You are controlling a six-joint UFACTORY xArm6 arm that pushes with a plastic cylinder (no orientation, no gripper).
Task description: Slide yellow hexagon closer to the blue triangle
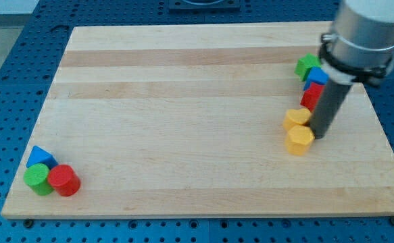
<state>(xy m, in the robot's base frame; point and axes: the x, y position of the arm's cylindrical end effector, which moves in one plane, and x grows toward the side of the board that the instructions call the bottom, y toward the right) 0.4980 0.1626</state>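
The yellow hexagon (pixel 300 141) lies at the right of the wooden board. A second yellow block (pixel 297 119) touches it just above. The blue triangle (pixel 40 157) sits far off at the board's lower left corner. My tip (pixel 318 135) is at the end of the dark rod, right against the hexagon's upper right side and to the right of the other yellow block.
A green cylinder (pixel 38 179) and a red cylinder (pixel 64 180) touch the blue triangle at the lower left. Near the rod, a green block (pixel 307 65), a blue block (pixel 315 76) and a red block (pixel 311 98) form a column at the upper right. The board's right edge (pixel 386 135) is close.
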